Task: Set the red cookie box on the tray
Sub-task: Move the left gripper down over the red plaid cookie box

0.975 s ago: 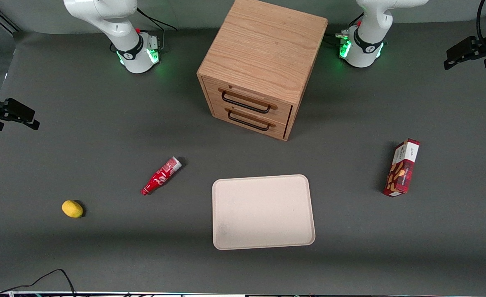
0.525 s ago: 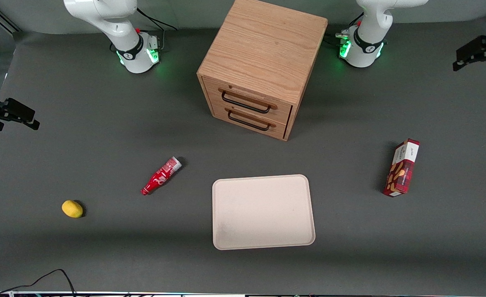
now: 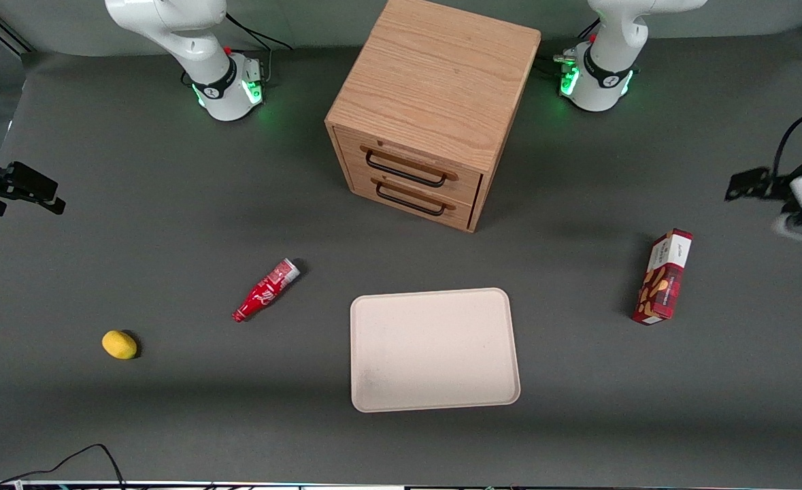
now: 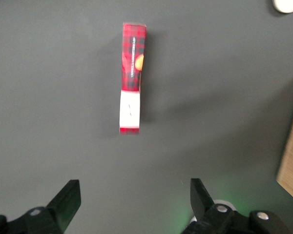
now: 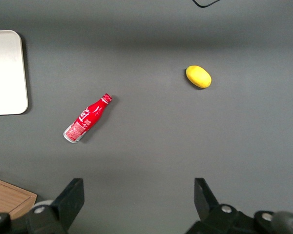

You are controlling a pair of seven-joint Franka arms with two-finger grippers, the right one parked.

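The red cookie box (image 3: 664, 277) lies on the table toward the working arm's end, at the right of the front view — well apart from the tray (image 3: 433, 349) at lower centre. The gripper (image 4: 134, 197) hangs above the box, fingers spread wide, holding nothing.

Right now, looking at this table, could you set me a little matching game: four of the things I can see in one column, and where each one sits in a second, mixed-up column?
Things:
1. red cookie box
2. tray
3. soda bottle
4. gripper

Places:
A. lying on its side, between the lemon and the tray
B. in the air above the table, fingers apart, holding nothing
C. flat on the table, in front of the wooden drawer cabinet
D. on the table toward the working arm's end, apart from the tray

Pairs: 1-D, 2-C, 3-A, 4-B
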